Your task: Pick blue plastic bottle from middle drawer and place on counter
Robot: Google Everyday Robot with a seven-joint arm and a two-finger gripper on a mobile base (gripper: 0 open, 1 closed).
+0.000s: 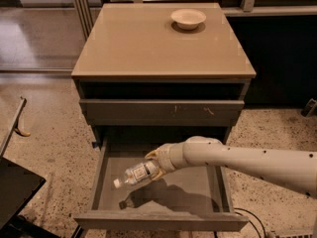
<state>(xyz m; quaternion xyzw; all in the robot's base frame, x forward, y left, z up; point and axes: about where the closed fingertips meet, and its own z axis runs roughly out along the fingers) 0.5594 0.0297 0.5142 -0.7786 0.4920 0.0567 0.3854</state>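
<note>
Fingers (pixel 151 154) were clamped on the base end of the blue plastic bottle (pixel 136 174). The gripper (pixel 154 166) sat low inside the open middle drawer (pixel 158 221), left of centre.

Bottle was tilted, white cap pointing down-left, with most of its body outside the grasp. Its shadow lay on the drawer floor apart from it, so judged held clear of the floor.

Arm (pixel 247 160) reached in from the right, over the drawer's right wall. Scratched drawer front (pixel 161 112) was directly above the opening. Counter (pixel 148 43) was above that, with a white bowl (pixel 188 18) near its back edge.

Risks, judged:
- The end grasp on smooth plastic could let the bottle pivot or slip during the lift.
- A straight-up lift could knock the cap or wrist against the scratched front.
- A placement far back could nudge the bowl.
</note>
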